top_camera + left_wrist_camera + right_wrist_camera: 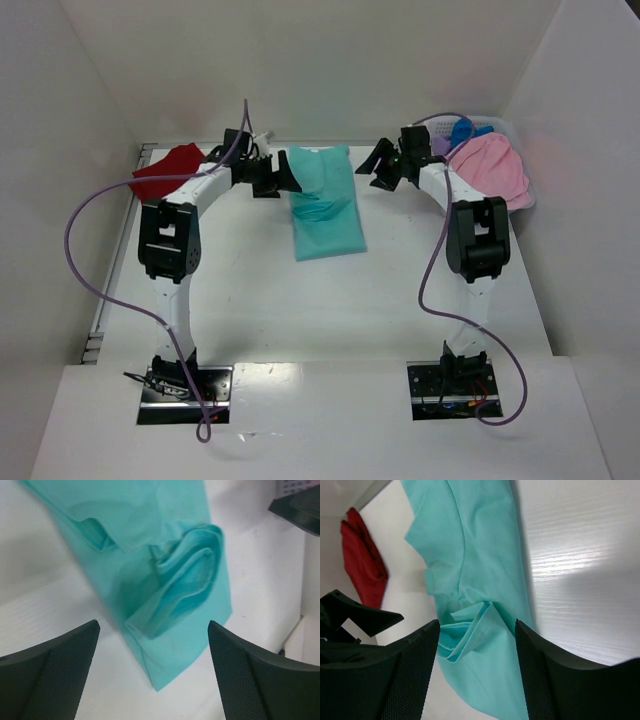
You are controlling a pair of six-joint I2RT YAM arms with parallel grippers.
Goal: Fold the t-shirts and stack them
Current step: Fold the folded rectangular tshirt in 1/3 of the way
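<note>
Teal t-shirt (322,205) narrow, bunched midway; open table (260,290) beside both long edges.

Found the teal t-shirt (325,205) lying at the far middle of the table (400,290), folded into a long narrow strip running from far to near. Noted a rumpled bunch about halfway along it, where a turned-in layer stood up in loose loops with a stitched hem showing; elsewhere mostly flat, with soft creases. Saw the dark red t-shirt (168,170) crumpled in a loose heap at the far left, well apart from the teal one. Made out the pink t-shirt (492,168) mounded high at the far right, with the blue t-shirt (462,130) and the purple t-shirt (441,146) showing only as small bits just behind it, touching it.
</note>
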